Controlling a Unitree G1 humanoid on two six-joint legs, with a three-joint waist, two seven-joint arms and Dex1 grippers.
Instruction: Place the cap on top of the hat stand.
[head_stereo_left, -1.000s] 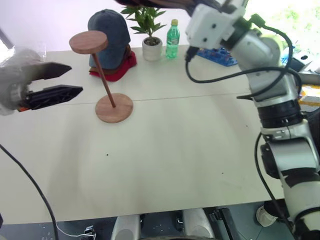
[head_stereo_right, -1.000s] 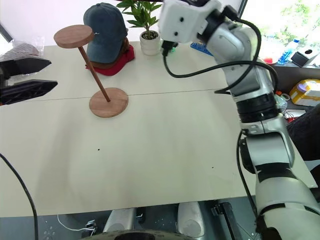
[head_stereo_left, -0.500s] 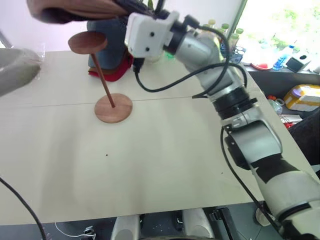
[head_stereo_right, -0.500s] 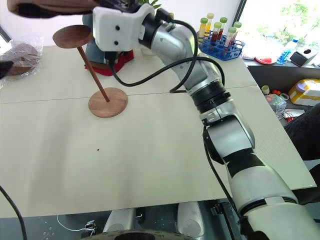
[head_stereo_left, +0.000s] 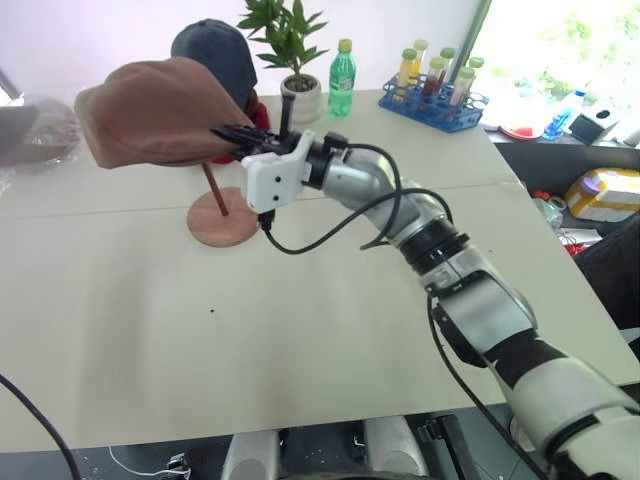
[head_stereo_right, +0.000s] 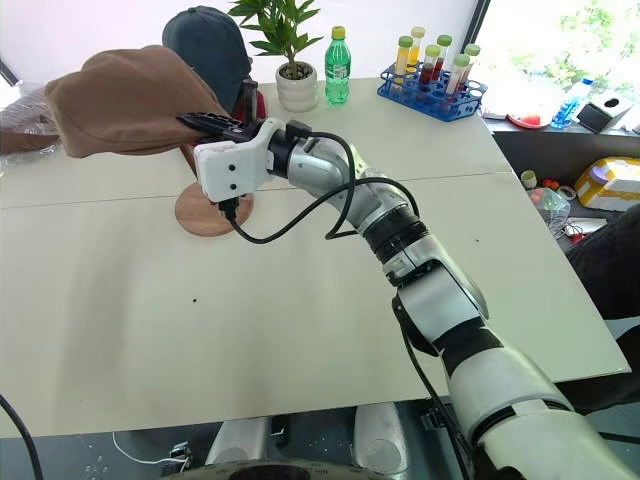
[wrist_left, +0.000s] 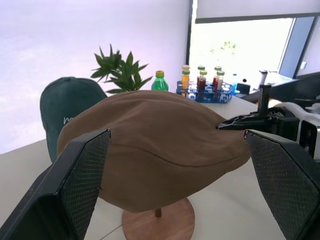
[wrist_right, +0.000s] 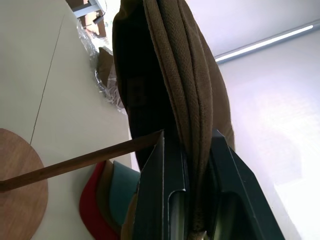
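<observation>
- One counter (head_stereo_left: 330, 330) carries the whole scene.
- One brown cap (head_stereo_left: 150, 112) hangs over the hat stand (head_stereo_left: 222, 217), hiding the stand's top disc; whether it rests on the disc cannot be told.
- One right hand (head_stereo_left: 232, 134) clenches the cap's edge near the stand's rod.
- One left hand (wrist_left: 175, 185), fingers spread and holding nothing, waits near the cap.
- One blue denim cap (head_stereo_right: 210, 40) sits behind the hat stand, one potted plant (head_stereo_left: 295, 60) beside it, then one green bottle (head_stereo_left: 343, 77).
- One rack of tubes (head_stereo_left: 435, 95) stands further from the stand; six tubes show.
- Risk: released off-centre, the floppy cap likely slides off the small disc.
- Risk: a sideways tug from the pinching hand could tip the upright, light-looking stand.
</observation>
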